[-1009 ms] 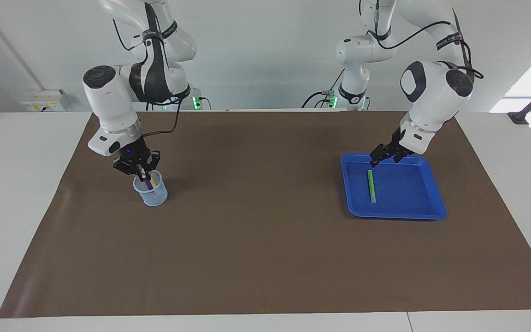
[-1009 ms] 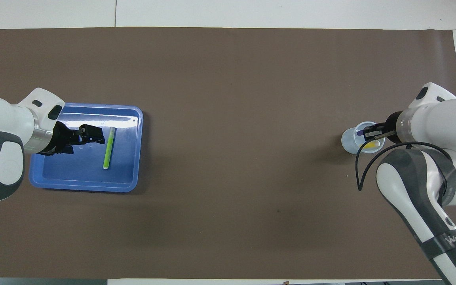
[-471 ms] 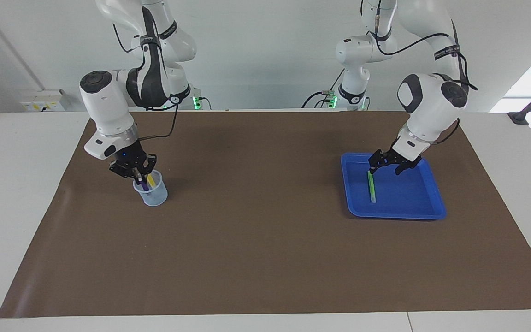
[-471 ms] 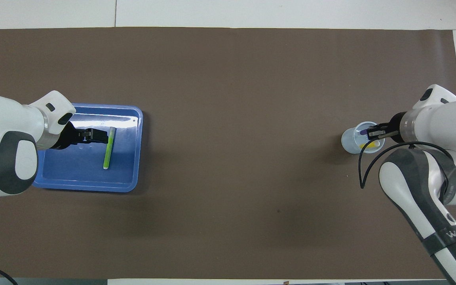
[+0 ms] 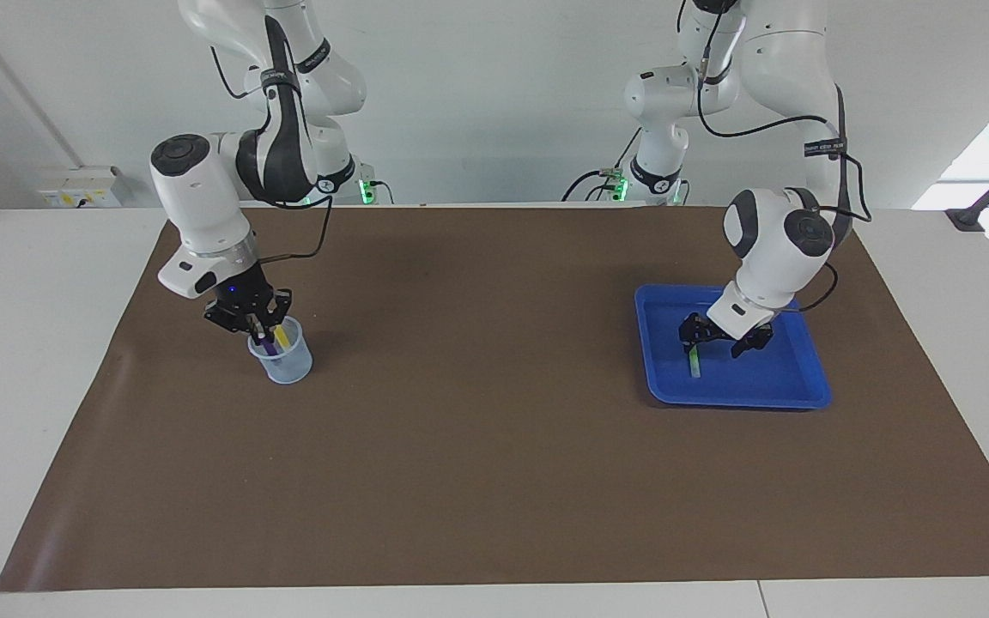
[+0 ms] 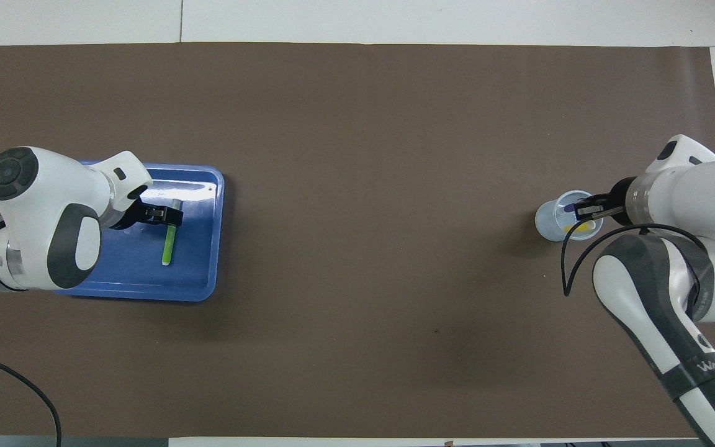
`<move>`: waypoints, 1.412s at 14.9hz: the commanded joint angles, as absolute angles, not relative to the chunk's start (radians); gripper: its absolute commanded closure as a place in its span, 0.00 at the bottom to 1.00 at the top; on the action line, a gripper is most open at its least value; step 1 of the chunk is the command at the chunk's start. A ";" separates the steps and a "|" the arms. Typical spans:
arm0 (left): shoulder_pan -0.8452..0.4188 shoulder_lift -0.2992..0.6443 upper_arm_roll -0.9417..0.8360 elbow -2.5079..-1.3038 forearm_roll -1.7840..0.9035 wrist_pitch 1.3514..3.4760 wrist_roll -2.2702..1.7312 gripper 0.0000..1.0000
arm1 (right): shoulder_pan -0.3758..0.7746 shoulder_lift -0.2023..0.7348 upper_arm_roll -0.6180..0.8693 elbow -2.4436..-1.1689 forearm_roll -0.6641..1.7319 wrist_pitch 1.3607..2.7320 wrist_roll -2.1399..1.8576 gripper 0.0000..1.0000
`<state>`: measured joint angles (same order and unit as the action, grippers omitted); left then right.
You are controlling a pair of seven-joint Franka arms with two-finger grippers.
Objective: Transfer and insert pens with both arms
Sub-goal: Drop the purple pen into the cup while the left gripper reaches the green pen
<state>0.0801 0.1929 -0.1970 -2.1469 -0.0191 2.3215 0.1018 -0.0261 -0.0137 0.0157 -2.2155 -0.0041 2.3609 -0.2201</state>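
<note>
Left gripper (image 5: 720, 336), jaws wide, straddles the far half of the green pen (image 5: 694, 362), which lies lengthwise away from the robots in the blue tray (image 5: 791, 390); right gripper (image 5: 261, 324) jaws pinch the purple pen (image 5: 268, 345) in the cup (image 5: 287, 364).

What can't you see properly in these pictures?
- Green pen: the end nearer the robots is hidden under the open left claw in the facing view; whether they touch cannot be told.
- Purple pen: its top is hidden by the right claw shut on it.
- Yellow pen: its lower end is too small to make out inside the cup.
</note>
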 commanded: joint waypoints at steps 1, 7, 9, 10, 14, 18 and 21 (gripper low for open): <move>0.049 0.198 -0.192 -2.137 0.002 2.327 0.104 0.10 | -0.044 -0.012 0.028 -2.230 -0.017 2.376 -0.218 0.08; 0.037 0.209 -0.190 -2.140 0.008 2.316 0.104 0.22 | -0.044 -0.021 0.026 -2.220 -0.015 2.364 -0.221 0.00; 0.038 0.207 -0.190 -2.141 0.009 2.307 0.103 0.24 | -0.043 -0.038 0.026 -2.207 -0.015 2.355 -0.222 0.00; 0.038 0.207 -0.190 -2.143 0.009 2.306 0.103 0.27 | -0.043 -0.049 0.026 -2.194 -0.015 2.329 -0.221 0.00; 0.048 0.206 -0.189 -2.144 0.011 2.289 0.103 0.65 | -0.043 -0.084 0.026 -2.079 -0.006 2.145 -0.215 0.00; 0.049 0.206 -0.189 -2.143 0.009 2.281 0.100 1.00 | -0.037 -0.098 0.026 -1.919 -0.006 1.921 -0.163 0.00; 0.058 0.206 -0.187 -2.135 0.011 2.275 0.098 1.00 | -0.031 -0.100 0.028 -1.814 -0.003 1.768 -0.092 0.00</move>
<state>0.0478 0.2027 -0.1909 -2.1464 -0.0124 2.2985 0.1023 -0.0275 -0.1118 0.0183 -1.8866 -0.0040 1.8538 -0.1449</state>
